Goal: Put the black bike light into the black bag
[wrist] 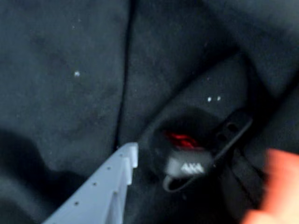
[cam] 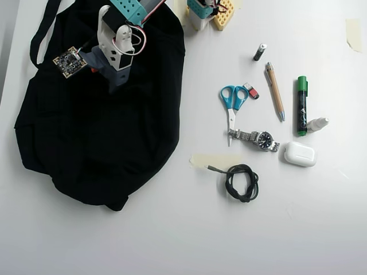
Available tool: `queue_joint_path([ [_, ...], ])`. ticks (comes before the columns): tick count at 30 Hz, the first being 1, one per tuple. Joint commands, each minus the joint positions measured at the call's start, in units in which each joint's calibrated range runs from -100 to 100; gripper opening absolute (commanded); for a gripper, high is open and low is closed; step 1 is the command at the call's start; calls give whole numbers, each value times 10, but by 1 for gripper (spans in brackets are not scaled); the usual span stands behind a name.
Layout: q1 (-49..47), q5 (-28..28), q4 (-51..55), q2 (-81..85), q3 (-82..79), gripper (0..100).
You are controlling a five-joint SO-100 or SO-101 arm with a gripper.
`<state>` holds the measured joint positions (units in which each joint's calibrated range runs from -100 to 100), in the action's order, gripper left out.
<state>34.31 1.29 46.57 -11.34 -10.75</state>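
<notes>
On the bag: the arm hangs over the top part of the big soft black fabric duffel bag (cam: 97,137) in the overhead view, its gripper (cam: 102,71) pointing down onto the cloth.
Bike light: small black rounded bike light (wrist: 184,161), red lens showing and white lettering on its face, sits on the bag's dark fabric (wrist: 70,93) in the wrist view, with a thin dark strap loop running off its right side.
Claw: one pale grey finger (wrist: 107,186) comes up from the bottom edge just left of the light, and a blurry orange finger (wrist: 278,186) sits at the right edge; the two look spread wide with the light between them, neither touching it as far as I can tell.
Bag strap: long black strap (cam: 43,26) loops off the bag's upper left corner.
Right of the bag: blue-handled scissors (cam: 232,103), a silver metal wristwatch (cam: 258,138) and a coiled black cable (cam: 241,183), all well apart from the bag on the white table (cam: 172,240).
Further right of the bag: a tan pen (cam: 274,90), a green marker (cam: 301,106) and a white earbud case (cam: 300,153).
</notes>
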Motion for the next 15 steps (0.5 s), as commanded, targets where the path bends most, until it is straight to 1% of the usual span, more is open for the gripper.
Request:
queue_joint_path([
  [1,-15,-2,132,42,103,56],
  [2,-28,-1,197,100,149,54],
  [3,-42,-1,225,144,166,50],
  [4,-71,-1,236,211,167,41],
  [6,-164,-39,224,300,165,20],
  [7,-203,-40,225,329,159,13],
  [8,-249,-41,228,363,150,2],
  [9,-286,-44,229,410,115,3],
  [10,-303,-52,221,457,65,2],
  [11,-330,-57,175,542,-44,2],
  [12,-354,-58,94,633,-183,2],
  [15,-371,-58,11,716,-316,2],
])
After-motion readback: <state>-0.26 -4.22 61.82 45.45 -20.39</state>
